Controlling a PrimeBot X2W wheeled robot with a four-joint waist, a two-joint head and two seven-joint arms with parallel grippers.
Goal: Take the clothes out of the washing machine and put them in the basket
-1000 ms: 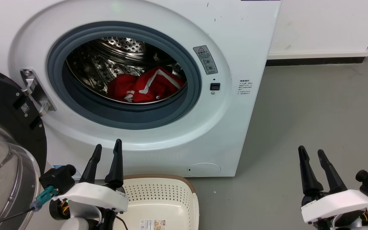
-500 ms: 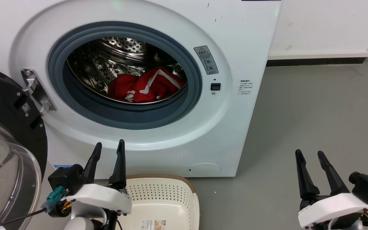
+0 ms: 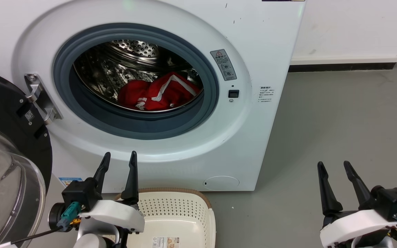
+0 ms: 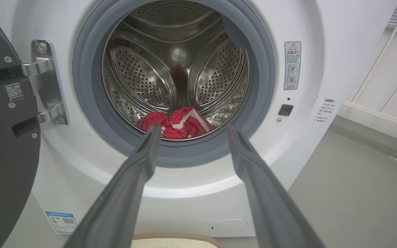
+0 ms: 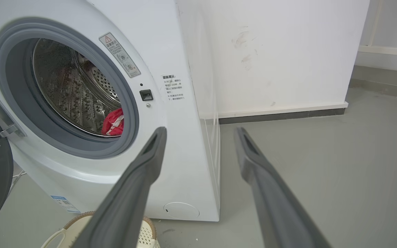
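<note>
The red clothes with white stripes lie at the bottom of the steel drum of the white washing machine, whose door hangs open at the left. The clothes show between my left fingers in the left wrist view, and as a red patch in the right wrist view. The cream basket stands on the floor below the porthole. My left gripper is open, low in front of the machine, above the basket's left end. My right gripper is open over the floor to the right of the machine.
Grey floor stretches right of the machine to a white wall with a dark baseboard. The open door's glass bowl bulges at the lower left, close to my left arm.
My left gripper has shifted slightly right and its wrist has turned. My right gripper has turned. The clothes have not moved.
</note>
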